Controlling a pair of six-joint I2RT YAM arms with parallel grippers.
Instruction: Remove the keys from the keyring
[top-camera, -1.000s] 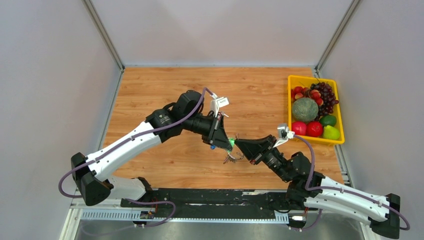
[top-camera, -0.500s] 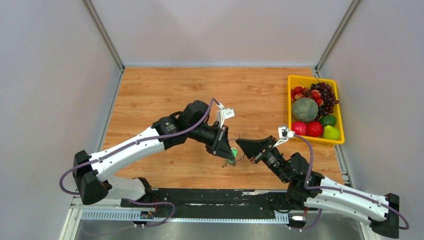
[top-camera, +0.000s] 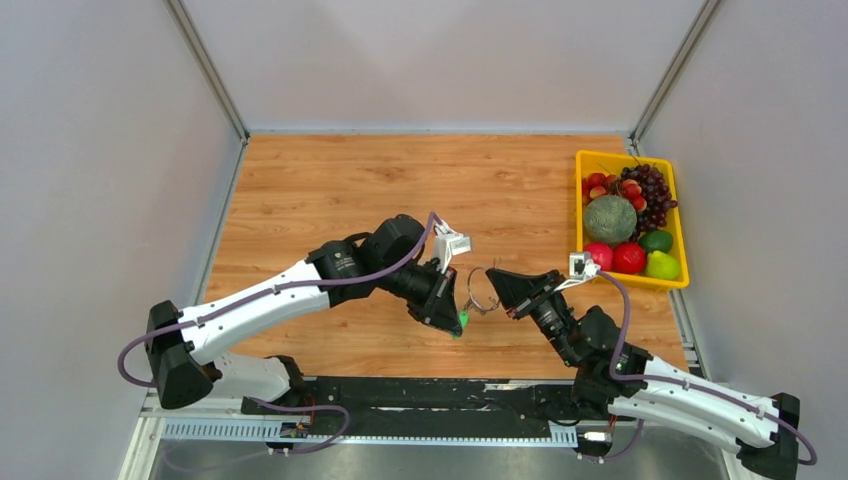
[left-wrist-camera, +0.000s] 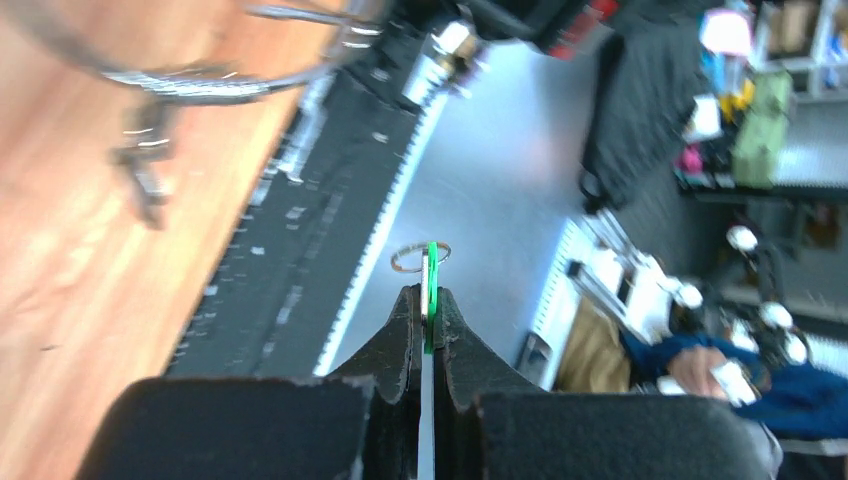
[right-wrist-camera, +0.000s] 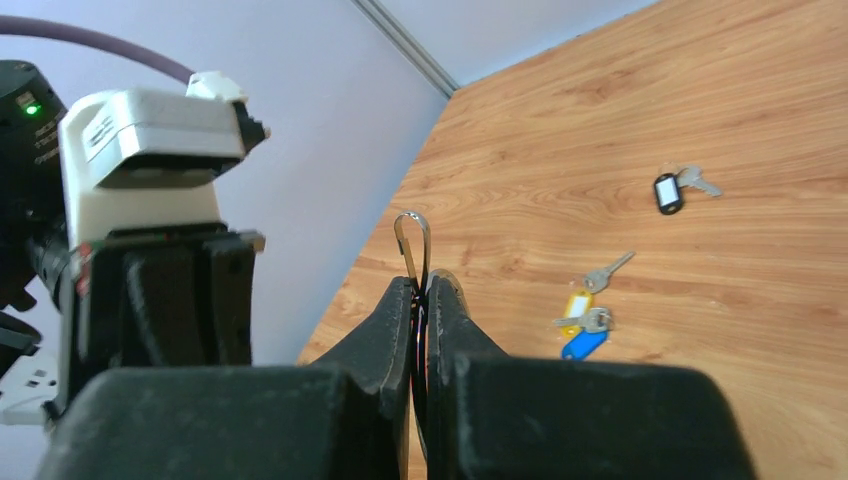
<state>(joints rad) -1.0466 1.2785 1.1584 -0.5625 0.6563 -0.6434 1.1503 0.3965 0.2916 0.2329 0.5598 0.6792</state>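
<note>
At the middle of the wooden table (top-camera: 330, 180), the left arm reaches in from the near left; the left gripper (top-camera: 457, 320) is pointed down and to the right, its fingers (left-wrist-camera: 405, 330) pressed together on a green tag (left-wrist-camera: 432, 272); the tag stands edge-on between the pads, and its small wire loop (left-wrist-camera: 420, 257) sticks out past the tips; the key that belongs to it cannot be made out. The green tag hangs apart from the keyring (left-wrist-camera: 190, 80), which the left wrist camera shows as a blurred band up at the top left, with a grey key (left-wrist-camera: 140, 170) dangling below it. Just to the right, the right gripper (top-camera: 492, 282) faces the left one; its fingers (right-wrist-camera: 390, 320) are shut tight on the keyring, so the thin silver loop rises edge-on out of the tips, held up off the wood between the two grippers. Beyond it, in the right wrist camera, loose keys lie flat on the table; a yellow tag (right-wrist-camera: 577, 303) and a blue tag (right-wrist-camera: 583, 345) touch each other, a bare key (right-wrist-camera: 608, 271) lies just beside them, and a black tag (right-wrist-camera: 667, 193) lies farther off. At the far right edge sits a yellow tray (top-camera: 600, 156) of fruit, well apart from both grippers.
</note>
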